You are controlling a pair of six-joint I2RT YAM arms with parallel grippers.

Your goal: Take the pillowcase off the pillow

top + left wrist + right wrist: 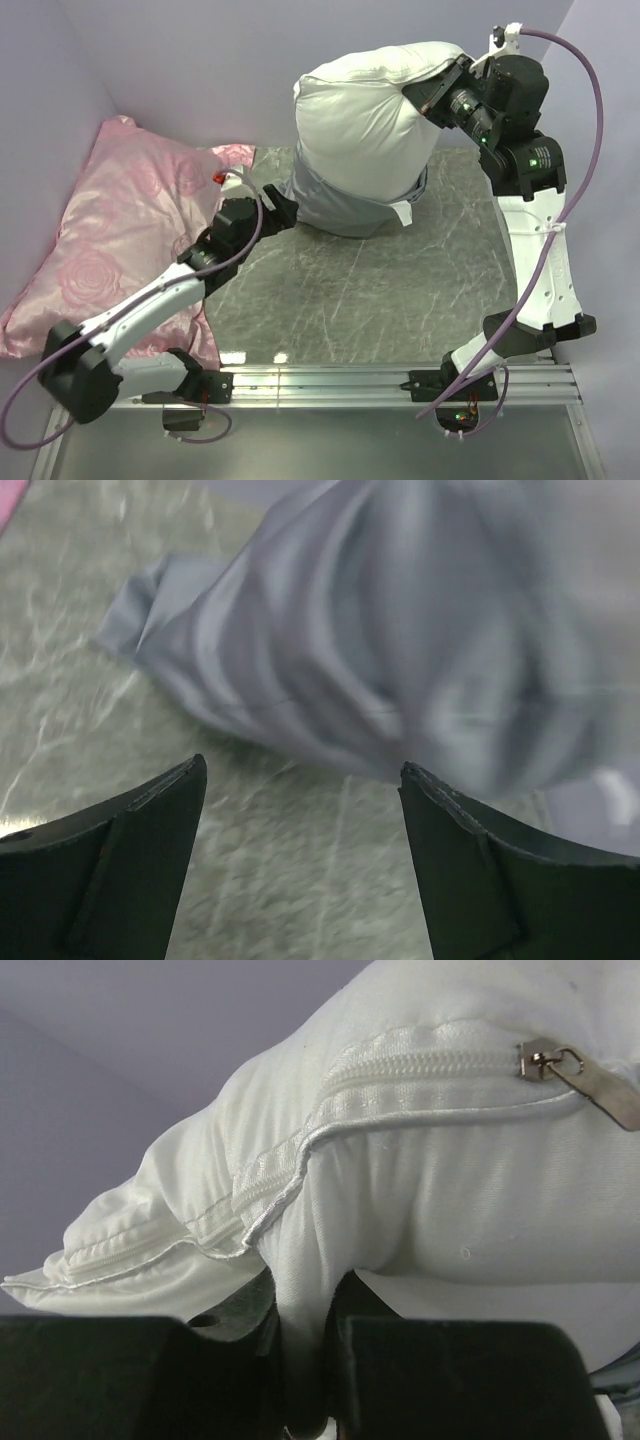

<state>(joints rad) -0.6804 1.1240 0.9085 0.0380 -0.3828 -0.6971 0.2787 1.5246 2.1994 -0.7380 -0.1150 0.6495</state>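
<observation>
My left pincer stands wide open just short of the pillowcase, bunched on the worktop near its far edge around the pillow. My right pincer clamps the pillow's raised end, toward the far right corner.

Plump white pillow upended, mostly bare, grey pillowcase bunched around its lower end

Your palette: white, grey and pink on veined stone.
You have a plain white pillow with a silver zip pull, a shiny silver-grey pillowcase, a pink cushion patterned with paler roses, a grey-green table veined pale like marble, lilac walls, and white-and-black arms.
</observation>
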